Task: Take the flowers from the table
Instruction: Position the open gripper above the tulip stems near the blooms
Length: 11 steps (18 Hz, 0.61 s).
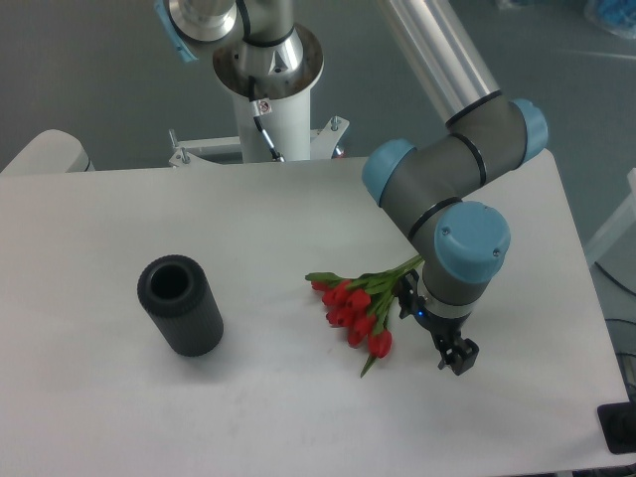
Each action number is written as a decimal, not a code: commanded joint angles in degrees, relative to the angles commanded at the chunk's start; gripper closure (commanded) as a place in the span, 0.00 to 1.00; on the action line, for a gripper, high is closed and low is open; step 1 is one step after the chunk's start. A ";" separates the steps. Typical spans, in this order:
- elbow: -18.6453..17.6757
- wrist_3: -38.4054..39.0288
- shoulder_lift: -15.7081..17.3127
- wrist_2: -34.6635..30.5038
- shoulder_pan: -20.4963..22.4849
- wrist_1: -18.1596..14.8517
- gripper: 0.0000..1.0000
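Fixed camera, only view.

Progress: pick not confirmed. Flowers down low at the table, red buds fanned toward the left of the jaws, green stems running up and right under the wrist. No visible lift; buds look level with the tabletop, probably resting on it. Stem ends hidden behind the arm's wrist joint, so contact between fingers and stems not readable.

Gripper: dark finger tips visible just below the blue wrist cap, well above the table. Jaw state: open. Tips appear slightly right of the bud cluster, beside the stems rather than clearly around them; hard to call.

Judgement: approach stage. Left to do: close on the stems, then raise clear of the table.

Containers: one black ribbed cylinder, well apart to the left of the jaws, standing upright with its open mouth facing up. Inside dark, nothing visible in it. Not touching the flowers. No other container in frame.
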State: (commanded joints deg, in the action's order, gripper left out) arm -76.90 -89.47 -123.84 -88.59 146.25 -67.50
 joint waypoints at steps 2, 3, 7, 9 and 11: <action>-0.35 -0.35 0.00 0.00 0.00 0.35 0.00; -0.70 -0.44 0.00 0.00 0.00 0.44 0.00; -0.97 -0.70 0.00 0.09 0.00 0.53 0.00; -1.58 -0.79 0.09 0.00 0.00 0.62 0.00; -2.98 -0.88 0.44 0.09 0.26 0.62 0.00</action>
State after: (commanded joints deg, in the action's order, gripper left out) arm -79.89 -90.35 -123.40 -88.51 146.51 -66.88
